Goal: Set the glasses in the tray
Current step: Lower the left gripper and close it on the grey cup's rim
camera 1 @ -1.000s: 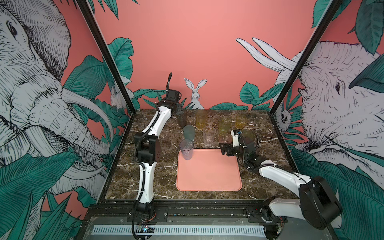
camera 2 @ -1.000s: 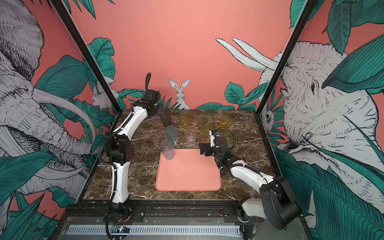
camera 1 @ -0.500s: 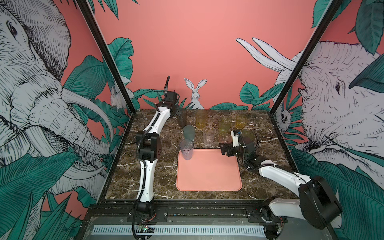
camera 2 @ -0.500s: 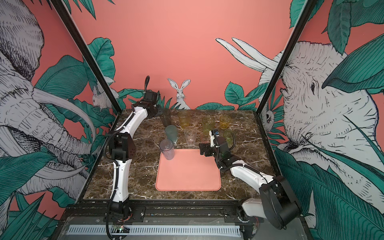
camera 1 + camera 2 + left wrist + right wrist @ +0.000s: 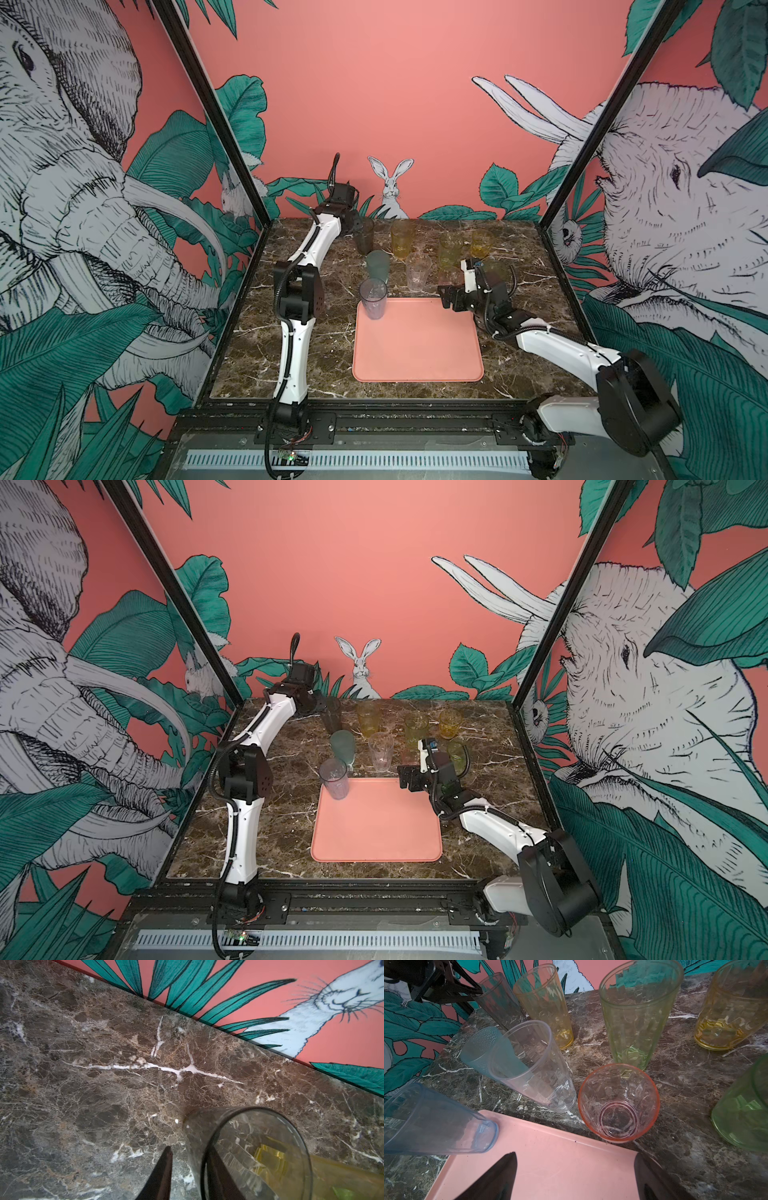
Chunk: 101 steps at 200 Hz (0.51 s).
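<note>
The salmon-pink tray [image 5: 415, 345] [image 5: 374, 825] lies at the table's front middle. A bluish glass [image 5: 373, 298] [image 5: 436, 1122] stands in its far left corner. The other glasses stand on the marble behind it. My left gripper [image 5: 189, 1148] [image 5: 355, 226] is at the back left on the smoky grey glass [image 5: 364, 241] [image 5: 249, 1157]. One finger is inside the rim and one outside, with a gap still showing to the wall. My right gripper [image 5: 575, 1155] [image 5: 444, 297] hangs open and empty over the tray's far right corner. The short pink glass [image 5: 618, 1103] stands just beyond it.
Behind the tray stand a teal glass [image 5: 377, 264], a clear glass [image 5: 417, 270], a tall amber glass [image 5: 402, 239], a tall green glass [image 5: 451, 249], a short amber glass [image 5: 481, 243] and a short green glass [image 5: 494, 270]. The back wall is close behind the smoky glass.
The left arm has shifted slightly at the smoky grey glass in the back left corner, while the right arm has stayed still.
</note>
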Available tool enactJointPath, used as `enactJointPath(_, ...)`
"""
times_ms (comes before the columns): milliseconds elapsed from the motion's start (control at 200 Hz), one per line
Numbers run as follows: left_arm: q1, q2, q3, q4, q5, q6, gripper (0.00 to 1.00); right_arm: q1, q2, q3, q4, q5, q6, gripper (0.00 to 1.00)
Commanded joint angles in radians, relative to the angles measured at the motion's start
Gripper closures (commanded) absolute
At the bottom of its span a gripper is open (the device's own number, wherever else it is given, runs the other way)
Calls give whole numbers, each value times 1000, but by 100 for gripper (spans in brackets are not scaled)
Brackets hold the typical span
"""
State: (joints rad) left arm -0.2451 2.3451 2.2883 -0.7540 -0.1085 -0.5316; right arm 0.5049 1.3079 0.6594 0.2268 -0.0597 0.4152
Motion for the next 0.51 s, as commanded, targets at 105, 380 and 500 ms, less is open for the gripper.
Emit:
enactJointPath(105, 4, 18, 40, 11, 3, -17, 75, -1, -11, 16, 22, 17, -1, 10)
enactJointPath(380, 4, 26, 47, 8, 7, -15, 83, -2, -12, 19, 16, 17, 0, 10)
enactJointPath(500, 4, 21, 50, -2, 7, -8, 89, -1, -12, 22, 13, 18, -1, 10)
